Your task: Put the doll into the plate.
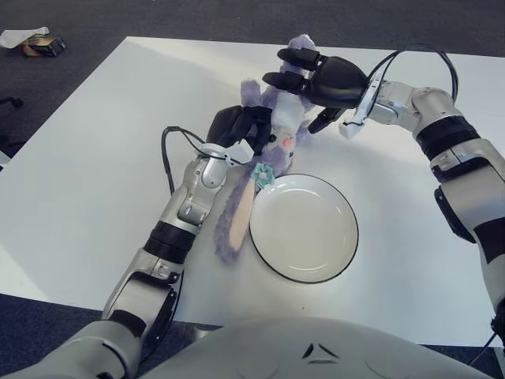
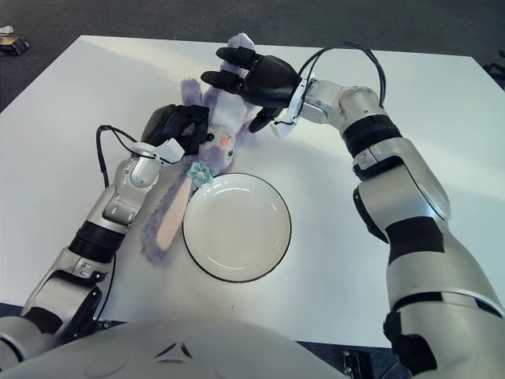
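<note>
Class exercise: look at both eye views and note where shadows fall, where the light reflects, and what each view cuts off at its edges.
Left eye view: soft shadow on the table beside the left hand; the plate shows a mild sheen, no harsh glare; the right arm runs off the right edge. Right eye view: the right hand over the doll darkens it; the robot's torso fills the bottom edge.

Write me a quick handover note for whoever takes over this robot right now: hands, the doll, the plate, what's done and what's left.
Left hand: curled on the near side of the purple plush rabbit doll.
Right hand: fingers over the doll's far side, open above it.
Doll: on the white table, just behind the plate; one long ear trails along the plate's left rim.
White round plate with dark rim: empty, in front of the robot.
Done: left hand on the doll.
Left: lift it, move it over the plate, set it down, release.
</note>
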Controlling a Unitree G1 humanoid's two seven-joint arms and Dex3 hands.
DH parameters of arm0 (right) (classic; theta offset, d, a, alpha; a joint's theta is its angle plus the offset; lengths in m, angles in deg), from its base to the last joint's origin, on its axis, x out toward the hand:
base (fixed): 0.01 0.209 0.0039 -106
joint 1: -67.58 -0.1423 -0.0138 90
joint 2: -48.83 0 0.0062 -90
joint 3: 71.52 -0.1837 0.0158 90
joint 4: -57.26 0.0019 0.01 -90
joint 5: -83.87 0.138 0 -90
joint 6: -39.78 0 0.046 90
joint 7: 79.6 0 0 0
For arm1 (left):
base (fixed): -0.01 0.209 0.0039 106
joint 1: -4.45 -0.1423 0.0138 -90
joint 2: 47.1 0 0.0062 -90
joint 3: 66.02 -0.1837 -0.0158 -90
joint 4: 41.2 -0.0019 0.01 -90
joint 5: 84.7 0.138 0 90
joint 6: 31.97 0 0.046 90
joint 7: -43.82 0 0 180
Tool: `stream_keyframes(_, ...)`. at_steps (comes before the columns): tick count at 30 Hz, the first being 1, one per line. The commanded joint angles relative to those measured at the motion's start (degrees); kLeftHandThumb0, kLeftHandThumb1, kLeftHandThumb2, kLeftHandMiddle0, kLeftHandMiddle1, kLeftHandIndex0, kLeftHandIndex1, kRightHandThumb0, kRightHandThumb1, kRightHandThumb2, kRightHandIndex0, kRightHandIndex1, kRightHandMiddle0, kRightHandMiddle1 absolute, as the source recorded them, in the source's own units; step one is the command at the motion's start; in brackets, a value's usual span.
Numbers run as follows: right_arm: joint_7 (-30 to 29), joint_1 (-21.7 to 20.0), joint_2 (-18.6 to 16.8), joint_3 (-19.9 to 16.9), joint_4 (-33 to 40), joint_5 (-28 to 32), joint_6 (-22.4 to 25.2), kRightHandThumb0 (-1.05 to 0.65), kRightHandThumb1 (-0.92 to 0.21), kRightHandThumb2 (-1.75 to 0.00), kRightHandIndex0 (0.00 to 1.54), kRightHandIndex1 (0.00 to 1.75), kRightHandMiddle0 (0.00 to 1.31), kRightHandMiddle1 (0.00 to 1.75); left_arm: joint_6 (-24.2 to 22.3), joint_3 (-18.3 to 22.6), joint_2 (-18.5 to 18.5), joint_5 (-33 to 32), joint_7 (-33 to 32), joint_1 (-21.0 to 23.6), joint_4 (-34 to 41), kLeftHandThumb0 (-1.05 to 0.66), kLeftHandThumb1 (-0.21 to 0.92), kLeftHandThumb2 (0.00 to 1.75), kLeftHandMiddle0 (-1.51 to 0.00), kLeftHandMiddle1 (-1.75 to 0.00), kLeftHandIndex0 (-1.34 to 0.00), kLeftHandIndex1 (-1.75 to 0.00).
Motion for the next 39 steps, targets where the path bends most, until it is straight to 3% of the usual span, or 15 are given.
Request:
stream_keyframes(1,1.85,-1.68,-0.91,0.93,-1.35,0.05,1.25,-0.70,-0.66,-0.50,0.00,0.00,0.00,0.06,1.74,-0.51,0.80,0.35,-0.34,0.16,-1.69,-0.86,0.92,1.25,-1.30,-1.75,-1.12,-1.75)
stream_keyframes(19,7.19,-2.51,-5.36,3.04,-7.10,0.58,7.79,-0.64,-0.58,-0.56,0.00,0.00,0.00,0.01,5.46,-0.75,1.49,2.52,-2.89,0.57,-3.52,-0.83,0.92,1.23,-1.22,-1.75,-1.06,-1.75)
stream_keyframes(30,9.31,-2.62,-8.53,3.30,-11.96,1.80,12.47,-0.58,-0.59,-0.59,0.00,0.00,0.00,0.00,6.49,-0.88,1.53,3.44,-4.00,0.71,-4.18,-0.85,0.92,1.20,-1.26,-1.75,-1.09,-1.75)
stream_keyframes(39,4.24,-1.54,-10.46,6.23,-16.03,-0.07,17.46,-0.55,-0.52,-0.68,0.00,0.00,0.01,0.01,5.67,-1.23,1.75,4.05,-3.59,0.89,-3.85,-0.88,0.92,1.20,-1.26,-1.75,-1.11,-1.75)
